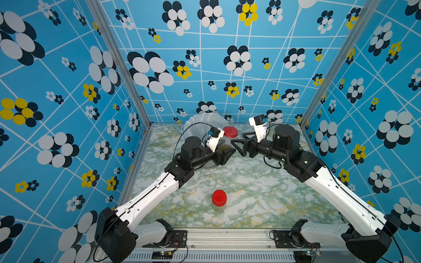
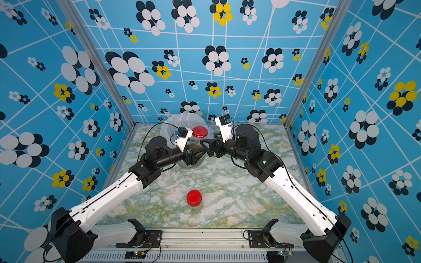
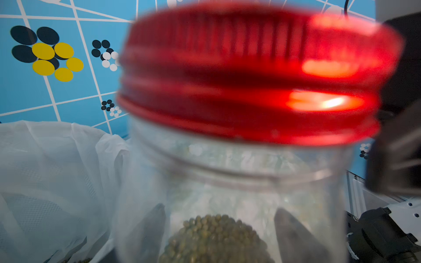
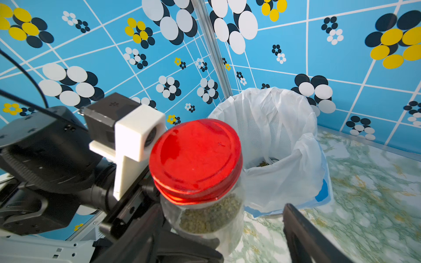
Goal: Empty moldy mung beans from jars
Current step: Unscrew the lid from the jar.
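Jar with red lid clamped by left gripper, upright, long axis near vertical, lid uppermost, just in front of lined bin; mung beans low inside. Right gripper spread wide beside lid, holding nothing.

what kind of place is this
Most likely a robot test cell, not a real kitchen: blue flower-patterned walls on an aluminium frame box in a marble-look tabletop, and two robot arms are mounted on a rail at its front edge.
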`<state>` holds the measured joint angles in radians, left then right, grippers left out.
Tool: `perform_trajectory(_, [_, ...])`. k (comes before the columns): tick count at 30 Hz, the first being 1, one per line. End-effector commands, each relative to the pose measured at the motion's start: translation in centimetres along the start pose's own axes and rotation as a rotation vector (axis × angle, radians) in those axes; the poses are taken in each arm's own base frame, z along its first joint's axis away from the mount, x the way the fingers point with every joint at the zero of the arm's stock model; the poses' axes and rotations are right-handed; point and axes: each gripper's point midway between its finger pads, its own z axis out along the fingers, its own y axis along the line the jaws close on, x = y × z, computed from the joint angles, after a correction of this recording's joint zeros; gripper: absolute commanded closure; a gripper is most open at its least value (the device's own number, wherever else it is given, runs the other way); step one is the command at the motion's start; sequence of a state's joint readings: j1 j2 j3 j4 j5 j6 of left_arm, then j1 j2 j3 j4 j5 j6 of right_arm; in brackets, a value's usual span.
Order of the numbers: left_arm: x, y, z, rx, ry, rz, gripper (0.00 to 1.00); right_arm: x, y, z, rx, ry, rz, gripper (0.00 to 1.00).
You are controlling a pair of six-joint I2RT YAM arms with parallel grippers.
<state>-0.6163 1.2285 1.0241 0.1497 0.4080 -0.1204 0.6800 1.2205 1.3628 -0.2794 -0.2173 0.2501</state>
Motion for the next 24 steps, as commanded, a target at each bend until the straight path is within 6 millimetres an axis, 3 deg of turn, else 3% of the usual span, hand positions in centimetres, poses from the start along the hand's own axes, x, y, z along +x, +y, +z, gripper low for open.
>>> perform_trajectory(1, [-2.2, -1.3, -0.4, 0.059, -0.039, 0.028, 0.70, -1.9, 1.5, -1.1, -0.063, -0.062, -0.019, 0.14])
perform_trajectory(13, [-1.6, -2.0, 0.1, 0.115, -0.021, 0.027, 0.70, -2.6, 1.7, 0.1, -0.085, -0.063, -0.017, 0.17])
perform_trajectory(24, [-2.0, -2.4, -0.1, 0.135, -0.049, 0.051, 0.70, -2.2, 1.9, 1.2, -0.115, -0.023, 0.006, 0.27])
